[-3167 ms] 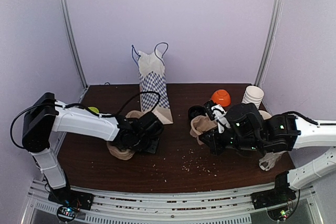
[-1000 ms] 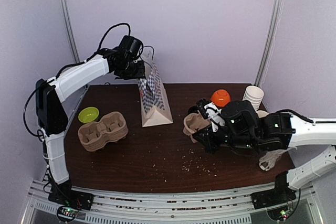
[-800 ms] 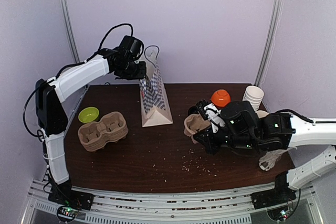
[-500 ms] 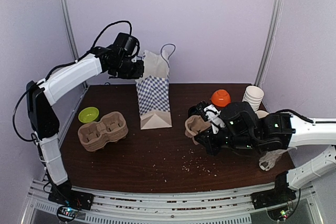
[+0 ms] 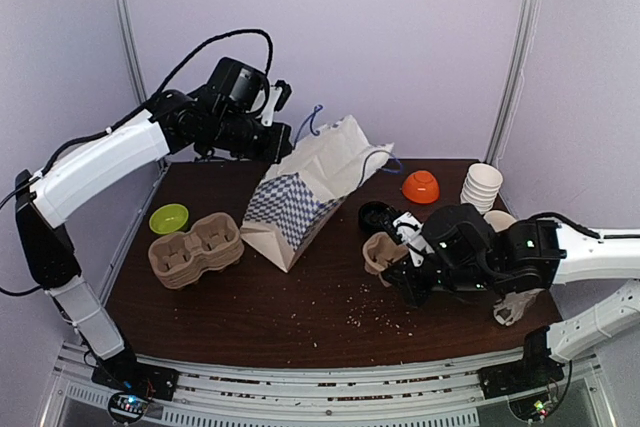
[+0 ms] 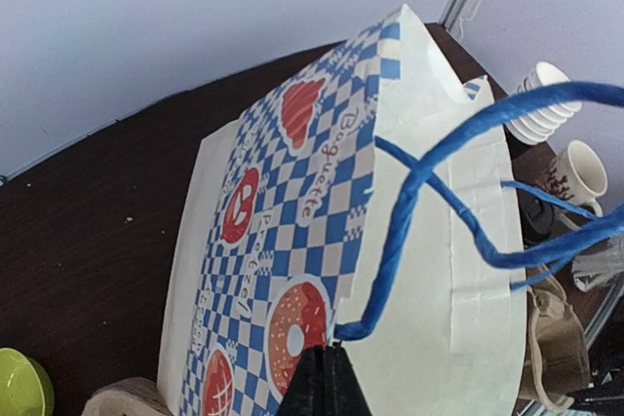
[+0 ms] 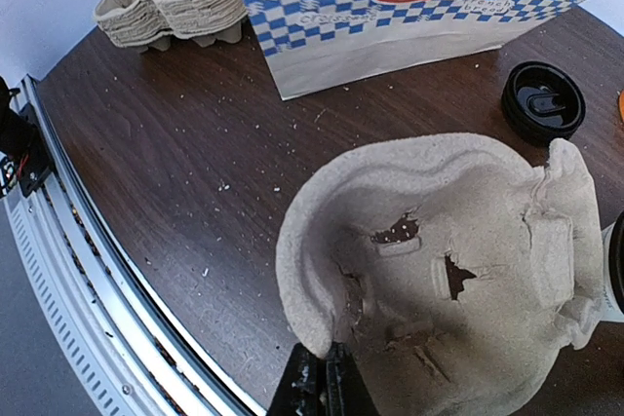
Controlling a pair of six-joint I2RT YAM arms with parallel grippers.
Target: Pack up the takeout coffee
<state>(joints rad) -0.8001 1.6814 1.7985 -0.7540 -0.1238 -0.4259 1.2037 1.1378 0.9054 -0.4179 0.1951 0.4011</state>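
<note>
Dark brown bench [image 5: 300, 312], speckled with pale crumbs.

Largest on it: white paper bag [image 5: 300, 197] with blue checks and red bakery pictures. Steeply tilted, lower edge down on the bench at the left, open mouth raised toward the right.

Left end effector [image 6: 327, 367] high over the back of the bench, a little left of centre. Fingers pressed together, clamped on the bag's blue cord handle [image 6: 414, 182]. In the left wrist view, cord running straight into the closed fingertips.

Right end effector [image 7: 325, 362] low, right of centre. Fingers together, pinching the rim of a torn pulp cup carrier [image 7: 439, 260]. Hard to tell whether the carrier touches the bench.

Stack of pulp carriers [image 5: 195, 247] at the left, near the bag's lower edge but apart from it.

Stack of lidless white paper cups [image 5: 481, 185] at the far right. Just beside it in the left wrist view, an open white cup with dark print [image 6: 577, 170].

Loose round black takeout-cup lid flat on the bench. Lying between the bag's raised mouth and the held carrier, just beyond the carrier's edge, outside the bag. Touched by neither end effector.

Orange bowl [image 5: 421, 186] behind the lid, between it and the cup stack.

Green bowl [image 5: 168, 217] at the far left, just behind the carrier stack.
</note>
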